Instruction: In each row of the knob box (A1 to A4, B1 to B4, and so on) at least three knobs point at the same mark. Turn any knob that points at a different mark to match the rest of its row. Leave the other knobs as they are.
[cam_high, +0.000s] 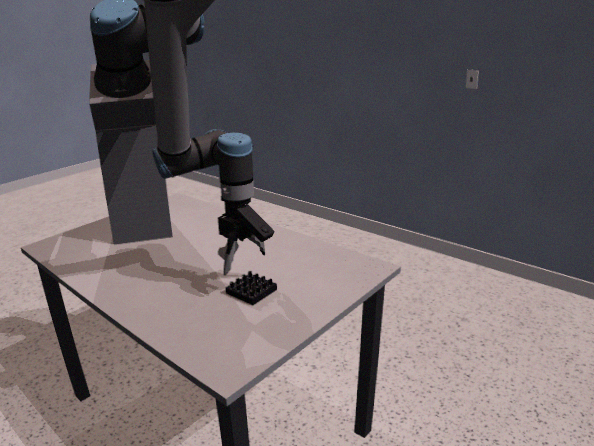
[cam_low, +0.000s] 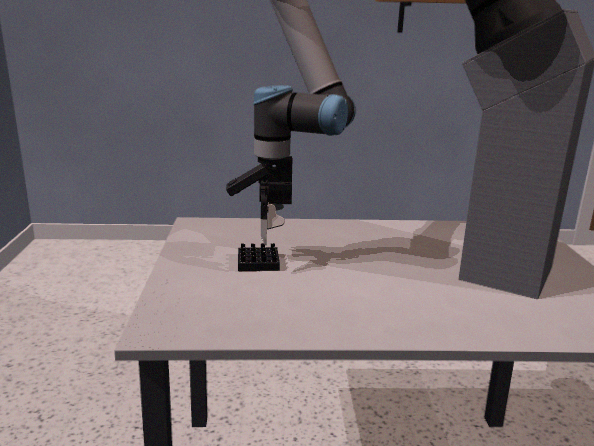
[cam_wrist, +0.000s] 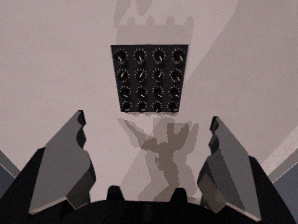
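Note:
The black knob box (cam_high: 240, 296) (cam_low: 258, 267) (cam_wrist: 149, 65) sits on the table and carries four rows of four dark knobs with pale pointers. In the wrist view, the far row's pointers appear to slant down-right. In the second row from the far side, the two left pointers slant up-right and the rightmost knob (cam_wrist: 176, 75) appears to point down-right. Pointers in the two near rows are too small to read surely, and no row labels are legible. My gripper (cam_high: 245, 264) (cam_low: 269, 235) (cam_wrist: 148, 114) is open and empty, above the table at the box's robot-side edge, not touching it.
The table (cam_high: 175, 320) (cam_low: 350, 310) has its edges well away from the box. The arm's grey pedestal (cam_high: 135, 190) (cam_low: 510, 190) stands at the table's other end. Shadows of the arm and gripper fall beside the box.

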